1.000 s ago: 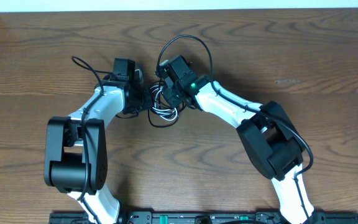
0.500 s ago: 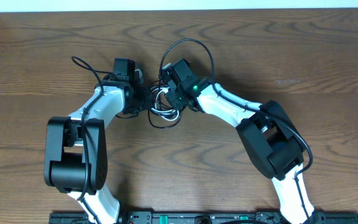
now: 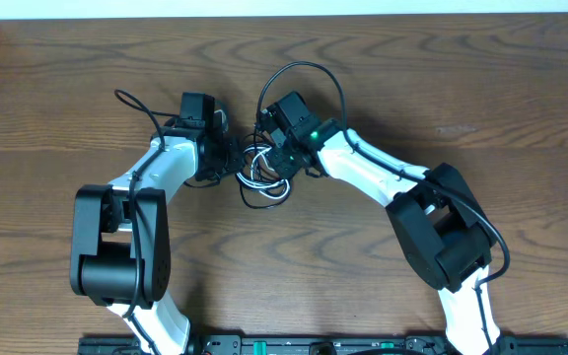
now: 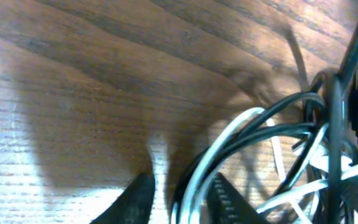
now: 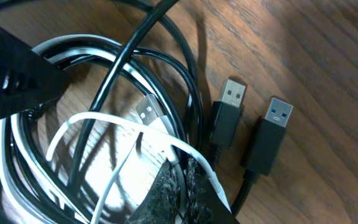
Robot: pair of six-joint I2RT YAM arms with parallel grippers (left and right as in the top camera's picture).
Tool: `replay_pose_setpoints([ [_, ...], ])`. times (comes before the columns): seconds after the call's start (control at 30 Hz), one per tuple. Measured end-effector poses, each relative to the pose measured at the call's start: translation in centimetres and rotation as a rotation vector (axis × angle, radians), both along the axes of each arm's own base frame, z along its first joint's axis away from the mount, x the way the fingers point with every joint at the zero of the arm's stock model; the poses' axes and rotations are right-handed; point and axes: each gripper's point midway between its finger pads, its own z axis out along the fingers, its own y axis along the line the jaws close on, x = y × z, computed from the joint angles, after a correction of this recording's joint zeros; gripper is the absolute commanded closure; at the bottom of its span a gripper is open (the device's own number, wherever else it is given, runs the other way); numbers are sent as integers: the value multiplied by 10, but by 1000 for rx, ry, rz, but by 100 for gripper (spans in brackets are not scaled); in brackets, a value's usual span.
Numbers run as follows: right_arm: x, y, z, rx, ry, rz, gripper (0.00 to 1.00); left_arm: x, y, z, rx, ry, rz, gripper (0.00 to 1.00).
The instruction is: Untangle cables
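Note:
The cables (image 3: 264, 175) lie as one tangled bundle on the table between my two grippers. In the left wrist view, black (image 4: 272, 134) and white (image 4: 229, 134) strands loop together. A few of them run between the fingers of my left gripper (image 4: 182, 183), whose jaws stand slightly apart, with a gap beside the left finger. My right gripper (image 5: 188, 167) is shut, its tips pinching the white cable (image 5: 92, 116) where that cable crosses the black cable (image 5: 185, 81). Two black USB plugs (image 5: 229, 112) (image 5: 272, 134) lie just right of it. Overhead, the left gripper (image 3: 233, 163) and right gripper (image 3: 282, 163) flank the bundle.
Brown wooden table (image 3: 461, 89) all round. Each arm's own thicker black wire arches above it: the left (image 3: 136, 104) and the right (image 3: 309, 74). The arm bases (image 3: 116, 266) (image 3: 447, 242) stand near the front edge. The left gripper's ridged finger (image 5: 11, 81) shows in the right wrist view.
My right gripper has shut on the bundle and shifted slightly right, tugging the loops with it. The left jaws have eased apart a little. The left arm has stayed in place.

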Motion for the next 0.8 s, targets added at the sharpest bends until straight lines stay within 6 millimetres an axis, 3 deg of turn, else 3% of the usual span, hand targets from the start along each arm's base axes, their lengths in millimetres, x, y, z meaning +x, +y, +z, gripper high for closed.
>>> replay_pose_setpoints([
  [0.2,0,-1,0,2,2,-1,98,-25,11,5,14,141,13,54],
  [0.4,1,-1,0,2,1,-1,99,-19,28,23,-29,138,72,48],
  [0.8,0,1,0,9,7,4,99,-19,-15,33,-136,111,-25,48],
])
